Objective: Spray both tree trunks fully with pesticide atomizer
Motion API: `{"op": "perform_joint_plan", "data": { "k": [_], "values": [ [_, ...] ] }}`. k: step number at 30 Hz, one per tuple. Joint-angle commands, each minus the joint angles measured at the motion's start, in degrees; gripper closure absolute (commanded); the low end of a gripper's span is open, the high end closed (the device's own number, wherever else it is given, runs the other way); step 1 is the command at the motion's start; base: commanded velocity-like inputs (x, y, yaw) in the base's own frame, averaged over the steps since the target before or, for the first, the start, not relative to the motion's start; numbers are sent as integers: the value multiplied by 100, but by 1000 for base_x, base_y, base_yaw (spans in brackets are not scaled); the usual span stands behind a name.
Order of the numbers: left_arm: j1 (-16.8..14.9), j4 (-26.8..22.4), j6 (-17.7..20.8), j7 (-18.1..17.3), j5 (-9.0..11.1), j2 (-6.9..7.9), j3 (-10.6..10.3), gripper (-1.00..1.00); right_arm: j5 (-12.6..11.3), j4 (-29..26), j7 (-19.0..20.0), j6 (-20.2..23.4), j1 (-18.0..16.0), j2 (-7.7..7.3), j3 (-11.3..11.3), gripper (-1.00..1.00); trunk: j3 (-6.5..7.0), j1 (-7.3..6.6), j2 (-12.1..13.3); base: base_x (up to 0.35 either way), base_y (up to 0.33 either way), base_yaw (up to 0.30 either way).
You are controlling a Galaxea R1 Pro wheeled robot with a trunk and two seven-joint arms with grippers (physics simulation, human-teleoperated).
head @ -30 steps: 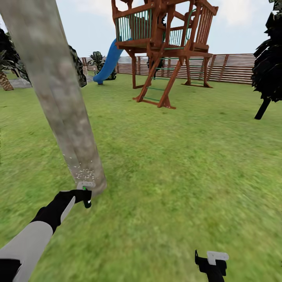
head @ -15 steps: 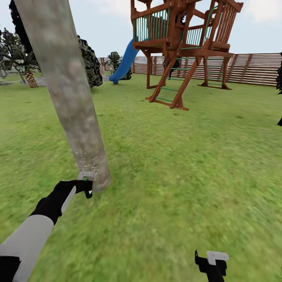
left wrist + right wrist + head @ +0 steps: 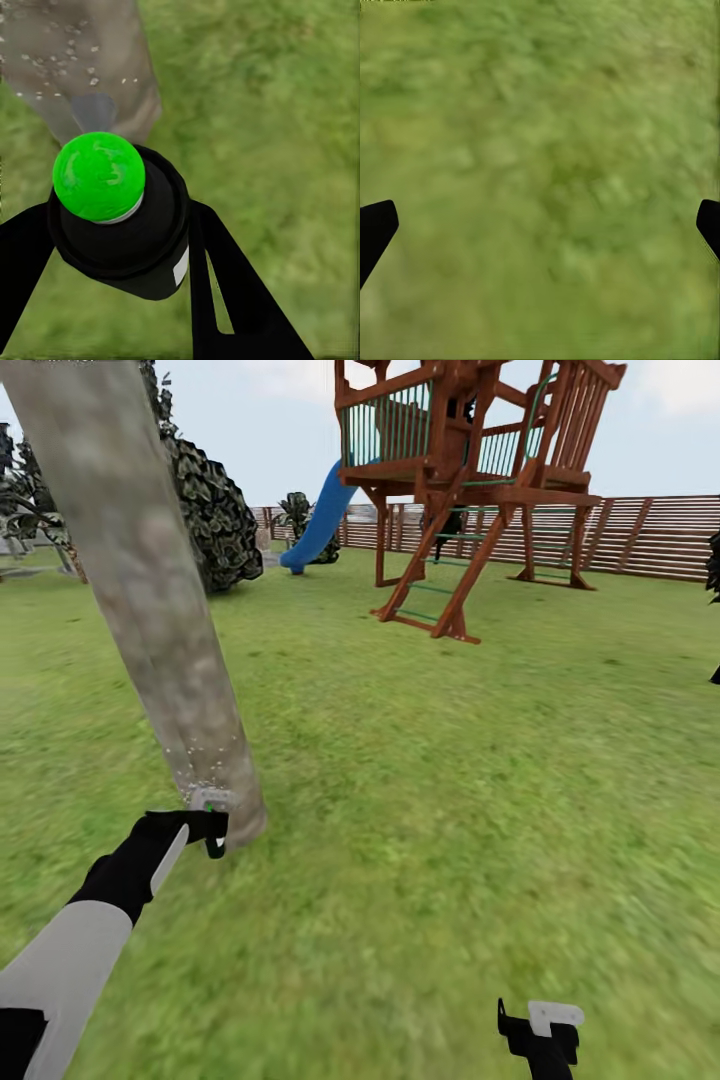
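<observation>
While the left claw [image 3: 212, 830] pinches the pesticide atomizer [image 3: 120, 217] at the tree trunk [image 3: 150, 610] base, sweep spray upward; right claw [image 3: 540, 1032] hangs spread.

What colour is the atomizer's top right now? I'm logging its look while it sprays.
Bright green, on a black body; the pesticide atomizer shows best in the left wrist view.

The left arm [image 3: 90, 930] extends forward and low, grey forearm leading to a black wrist. The left gripper [image 3: 205, 828] has its fingers [image 3: 225, 292] closed around a held bottle. The right gripper [image 3: 540, 1032] sits low near the body, its fingers [image 3: 375, 232] spread wide apart with nothing between them.
</observation>
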Motion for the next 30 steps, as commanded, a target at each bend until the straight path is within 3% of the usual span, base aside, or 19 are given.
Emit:
{"op": "perform_joint_plan", "data": {
  "k": [1,7,9,11,26,30],
  "values": [
    [-5,3,30,18,56,5,-20,100,60,7,-28,-13,-3,0,-29,-100,-5,-1,-2,0,-273,250],
    [4,356,22,40,60,11,-14,100,60,7,-28,-13,-3,0,-29,-100,-5,-1,-2,93,-268,272],
    [5,454,16,379,74,15,-17,100,62,7,-28,-13,-3,0,-29,-100,-5,-1,-2,190,-234,265],
    [5,465,14,462,89,-5,-19,100,60,7,-28,-13,-5,0,-29,-100,-5,-1,-2,211,-220,118],
    [5,469,33,470,110,-46,-27,100,62,7,-28,-13,-3,0,-29,-100,-5,-1,-2,223,-209,4],
    [5,516,37,476,113,-45,-28,100,61,7,-27,-13,-3,0,-29,-100,-5,-1,-2,233,-201,201]
  ]
}}
